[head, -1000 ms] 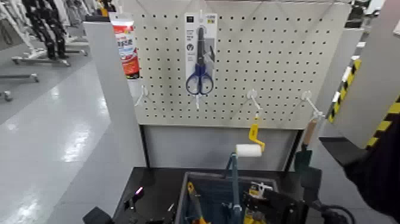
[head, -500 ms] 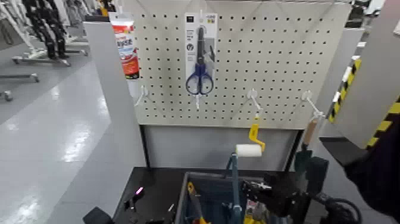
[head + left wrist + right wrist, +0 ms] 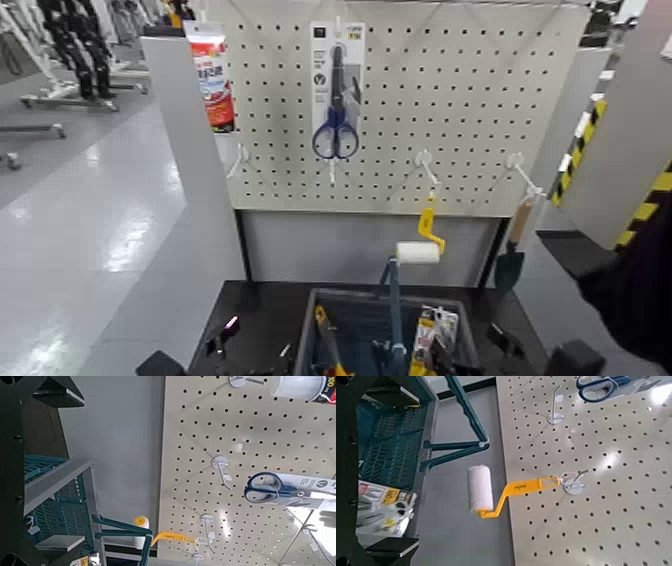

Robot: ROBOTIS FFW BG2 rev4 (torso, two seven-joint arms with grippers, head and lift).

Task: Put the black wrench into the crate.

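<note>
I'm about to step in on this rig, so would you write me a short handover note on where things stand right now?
Left gripper: open, empty, low beside the crate's left side.
Right gripper: open, empty, low to the crate's right.
The crate sits below the pegboard and holds several tools.
The black wrench is not on the pegboard or in either gripper, and I cannot pick it out among the crate's contents.
Likely done. What is left: confirm the wrench is inside the crate.

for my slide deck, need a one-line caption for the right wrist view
White paint roller with yellow handle hanging from a hook on the cream pegboard, above the dark grey plastic crate.
</note>
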